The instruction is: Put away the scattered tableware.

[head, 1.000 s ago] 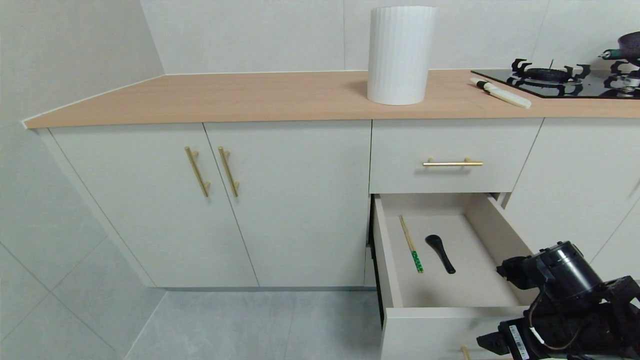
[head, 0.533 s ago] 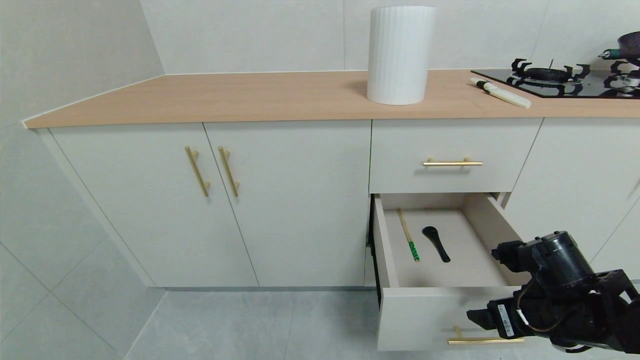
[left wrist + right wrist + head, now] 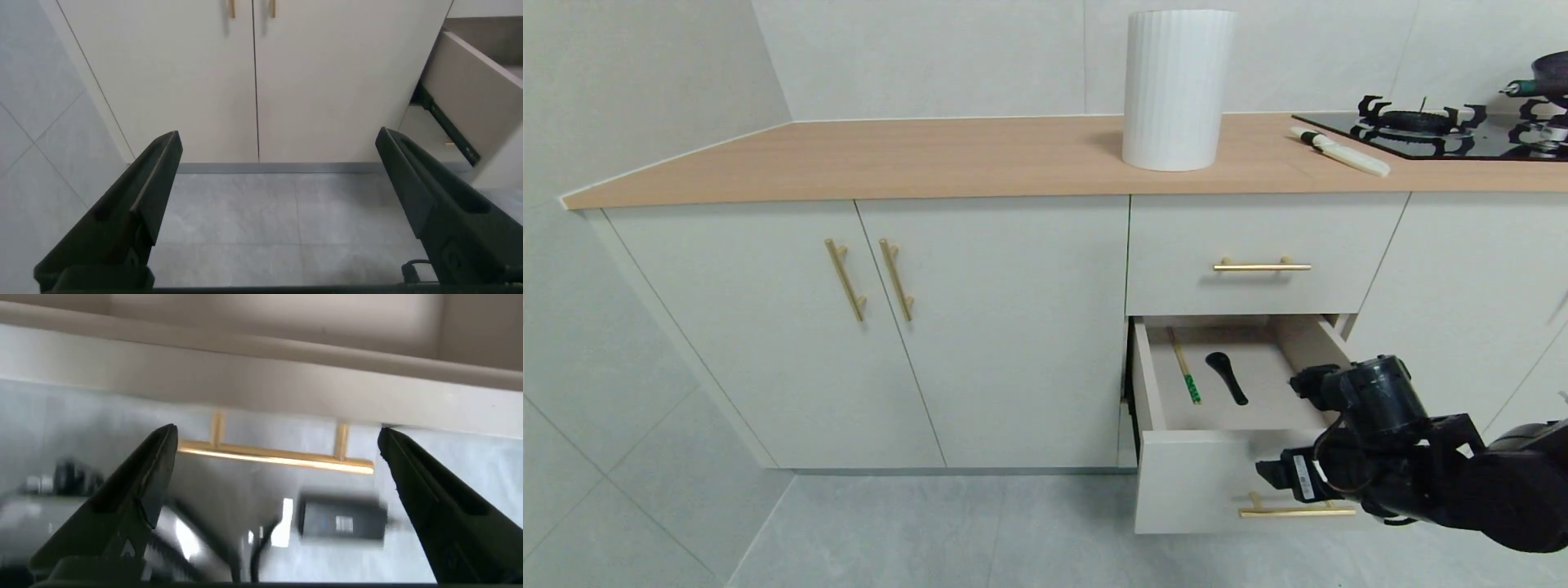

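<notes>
my right gripper (image 3: 275,437) spreads wide before the gold handle (image 3: 276,460) of the half-open drawer (image 3: 1192,482), holding nothing. chopsticks (image 3: 1184,378) and a black spoon (image 3: 1227,379) lie inside.

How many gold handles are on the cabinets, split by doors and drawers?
Door handles: 2
Drawer handles: 2
Total: 4

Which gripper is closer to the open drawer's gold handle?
Right. The right gripper sits open directly in front of the handle; the left gripper faces the cabinet doors, off beside the drawer.
</notes>
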Robot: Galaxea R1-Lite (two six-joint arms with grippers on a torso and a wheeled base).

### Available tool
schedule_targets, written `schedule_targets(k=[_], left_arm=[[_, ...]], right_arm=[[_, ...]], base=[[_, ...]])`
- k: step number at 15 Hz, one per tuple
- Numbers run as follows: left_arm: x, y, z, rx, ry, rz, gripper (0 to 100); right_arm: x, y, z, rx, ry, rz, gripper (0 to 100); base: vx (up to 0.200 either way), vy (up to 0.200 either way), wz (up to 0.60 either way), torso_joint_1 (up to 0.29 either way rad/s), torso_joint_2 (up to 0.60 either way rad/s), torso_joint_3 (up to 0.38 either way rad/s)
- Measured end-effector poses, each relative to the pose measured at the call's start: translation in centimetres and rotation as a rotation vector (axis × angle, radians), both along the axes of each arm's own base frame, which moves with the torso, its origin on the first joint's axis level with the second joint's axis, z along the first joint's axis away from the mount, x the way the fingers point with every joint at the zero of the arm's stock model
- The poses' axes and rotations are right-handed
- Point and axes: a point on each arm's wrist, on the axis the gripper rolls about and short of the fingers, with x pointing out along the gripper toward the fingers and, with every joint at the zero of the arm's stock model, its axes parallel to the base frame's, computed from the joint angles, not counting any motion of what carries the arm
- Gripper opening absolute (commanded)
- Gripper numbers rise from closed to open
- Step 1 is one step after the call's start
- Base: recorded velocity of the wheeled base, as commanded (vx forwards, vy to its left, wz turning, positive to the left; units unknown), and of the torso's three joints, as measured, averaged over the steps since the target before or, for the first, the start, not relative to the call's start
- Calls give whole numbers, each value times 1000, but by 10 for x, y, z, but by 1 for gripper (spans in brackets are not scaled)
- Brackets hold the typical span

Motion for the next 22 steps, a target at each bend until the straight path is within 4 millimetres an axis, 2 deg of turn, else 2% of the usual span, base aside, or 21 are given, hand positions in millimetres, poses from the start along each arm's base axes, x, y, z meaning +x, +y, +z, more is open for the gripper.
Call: schedule_targets(k=[8, 10, 15, 22], left_arm=[[0, 0, 0, 0, 0, 0, 100], [0, 0, 0, 0, 0, 0, 100], [0, 0, 0, 0, 0, 0, 100], [0, 0, 0, 0, 0, 0, 100]], right_arm=[[70, 2, 5, 26, -98, -63, 100], [81, 1, 1, 27, -101, -75, 100], [124, -3, -2, 46, -161, -120, 100], [157, -9, -24, 79, -273, -157, 100]], base=[[0, 0, 0, 0, 0, 0], [0, 0, 0, 0, 0, 0], [0, 0, 0, 0, 0, 0], [0, 0, 0, 0, 0, 0]])
